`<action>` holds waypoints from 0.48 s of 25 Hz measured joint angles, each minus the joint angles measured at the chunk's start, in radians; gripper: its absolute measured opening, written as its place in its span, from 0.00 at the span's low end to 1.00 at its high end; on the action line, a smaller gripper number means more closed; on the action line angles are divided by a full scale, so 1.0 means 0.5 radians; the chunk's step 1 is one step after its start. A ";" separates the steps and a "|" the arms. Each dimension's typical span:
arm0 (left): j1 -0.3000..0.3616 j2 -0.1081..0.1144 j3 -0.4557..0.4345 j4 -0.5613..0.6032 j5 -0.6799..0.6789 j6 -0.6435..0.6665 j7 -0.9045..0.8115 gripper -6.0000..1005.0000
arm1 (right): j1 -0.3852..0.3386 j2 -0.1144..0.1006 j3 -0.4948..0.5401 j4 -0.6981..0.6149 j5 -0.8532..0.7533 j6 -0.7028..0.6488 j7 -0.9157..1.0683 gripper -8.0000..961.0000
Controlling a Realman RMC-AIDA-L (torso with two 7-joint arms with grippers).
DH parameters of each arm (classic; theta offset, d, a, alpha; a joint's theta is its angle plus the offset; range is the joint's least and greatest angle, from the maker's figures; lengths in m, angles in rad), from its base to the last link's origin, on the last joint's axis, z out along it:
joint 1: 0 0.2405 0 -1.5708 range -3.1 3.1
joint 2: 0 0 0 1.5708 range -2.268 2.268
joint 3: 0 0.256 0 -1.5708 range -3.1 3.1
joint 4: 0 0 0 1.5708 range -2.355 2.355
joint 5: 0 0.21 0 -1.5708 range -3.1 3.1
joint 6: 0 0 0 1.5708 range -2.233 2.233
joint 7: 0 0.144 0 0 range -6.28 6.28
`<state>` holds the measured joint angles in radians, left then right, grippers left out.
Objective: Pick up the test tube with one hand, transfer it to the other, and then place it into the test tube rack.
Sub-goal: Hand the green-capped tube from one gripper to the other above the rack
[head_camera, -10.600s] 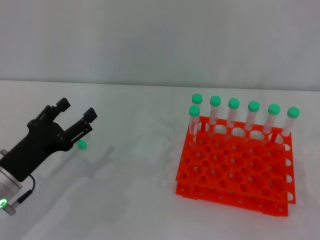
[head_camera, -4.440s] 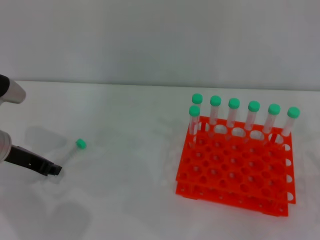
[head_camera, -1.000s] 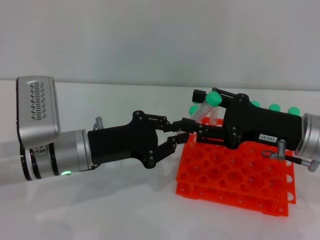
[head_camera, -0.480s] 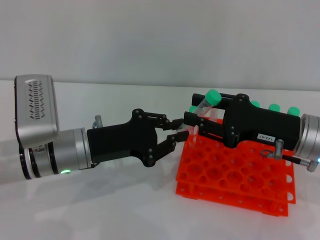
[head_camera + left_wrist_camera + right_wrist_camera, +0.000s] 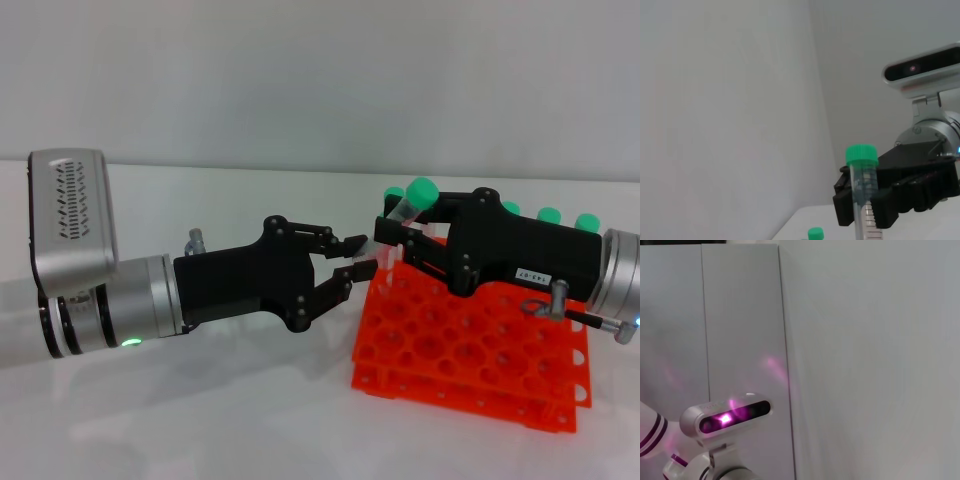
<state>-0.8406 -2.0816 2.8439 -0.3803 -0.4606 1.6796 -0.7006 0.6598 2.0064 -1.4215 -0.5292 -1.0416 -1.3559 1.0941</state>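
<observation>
The test tube, clear with a green cap, is tilted in the air above the left side of the orange-red test tube rack. My right gripper, the one with the white label, is shut on the tube's body below the cap. My left gripper sits just left of it, closed, with its fingers on the tube. In the left wrist view the test tube stands upright in the right gripper.
Several more green-capped tubes stand in the rack's back row, partly hidden behind the right gripper. One such cap shows in the left wrist view. The right wrist view holds only a wall and the left arm's camera.
The tube, earlier lying on the table at the left, now hangs in the right gripper. Over the last second the right gripper stayed in place.
</observation>
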 joint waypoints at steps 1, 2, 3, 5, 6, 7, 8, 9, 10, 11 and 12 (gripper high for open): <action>0.000 0.000 0.000 0.000 0.000 0.000 0.000 0.24 | 0.001 0.000 -0.003 0.000 0.000 0.003 -0.003 0.26; 0.000 0.000 0.000 0.000 -0.001 -0.001 0.000 0.24 | 0.003 0.000 -0.004 0.000 0.000 0.007 -0.006 0.26; 0.000 0.000 0.000 0.000 -0.002 -0.003 0.000 0.24 | 0.003 0.000 -0.005 0.000 0.000 0.013 -0.008 0.26; 0.000 -0.002 0.000 0.000 -0.003 -0.005 0.000 0.24 | 0.004 0.001 -0.006 0.000 0.000 0.019 -0.015 0.26; 0.000 -0.003 0.000 0.000 -0.003 -0.005 0.000 0.24 | 0.004 0.002 -0.007 0.000 0.000 0.020 -0.019 0.26; 0.000 -0.003 0.000 0.002 -0.003 -0.006 -0.001 0.24 | 0.005 0.002 -0.008 0.000 0.000 0.021 -0.020 0.26; 0.000 -0.003 0.000 0.003 -0.003 -0.007 -0.001 0.24 | 0.005 0.002 -0.009 0.000 0.000 0.020 -0.022 0.26; 0.000 -0.003 0.000 0.006 -0.004 -0.008 -0.001 0.24 | 0.004 0.002 -0.009 0.000 0.000 0.020 -0.023 0.26; 0.000 -0.003 0.000 0.010 -0.004 -0.008 -0.001 0.24 | 0.004 0.002 -0.009 0.000 0.000 0.020 -0.025 0.26; 0.000 -0.003 0.000 0.013 -0.004 -0.009 -0.001 0.24 | 0.003 0.003 -0.010 -0.001 0.000 0.019 -0.026 0.26; 0.000 -0.002 0.000 0.015 -0.004 -0.009 -0.001 0.24 | 0.003 0.003 -0.010 0.000 0.000 0.020 -0.027 0.25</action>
<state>-0.8406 -2.0826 2.8439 -0.3729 -0.4626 1.6753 -0.7012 0.6612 2.0079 -1.4265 -0.5294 -1.0417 -1.3461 1.0806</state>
